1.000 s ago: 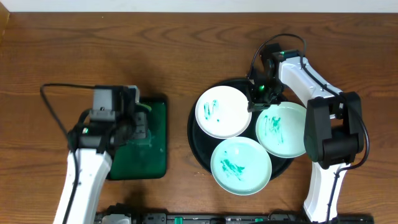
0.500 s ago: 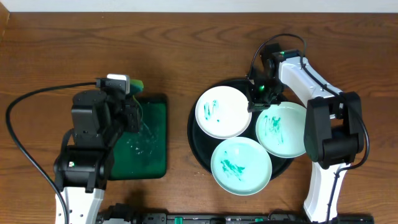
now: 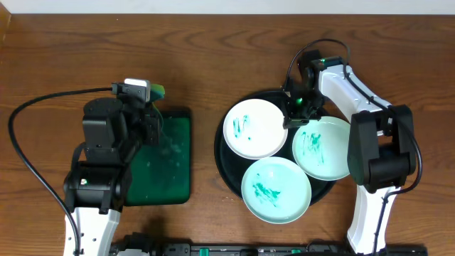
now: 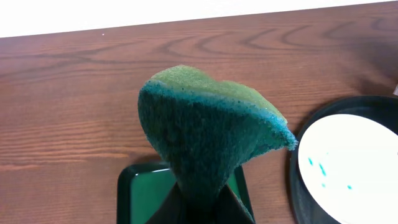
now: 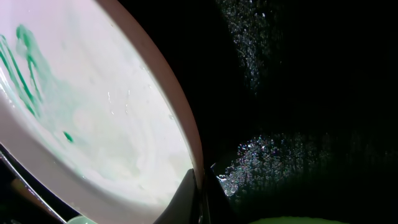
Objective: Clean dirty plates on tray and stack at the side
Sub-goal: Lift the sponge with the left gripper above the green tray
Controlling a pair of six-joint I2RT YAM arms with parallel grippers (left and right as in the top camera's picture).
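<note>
Sponge (image 4: 208, 143) sits clamped in my left gripper (image 4: 200, 202). The nearest smeared plate (image 3: 254, 128) lies off to those fingers' right, flat on the black tray (image 3: 221, 153). Being round, it has no long axis. My right gripper (image 5: 200, 186) is nearer, fingers pinched on the plate's far rim.

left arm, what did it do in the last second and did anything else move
The left gripper rose off the dark-green tray with the sponge clamped in it, and now holds it above the tray's far edge. The right gripper stayed pinched on the top-left plate's rim; the right plate, the near plate and the black tray have not moved.
</note>
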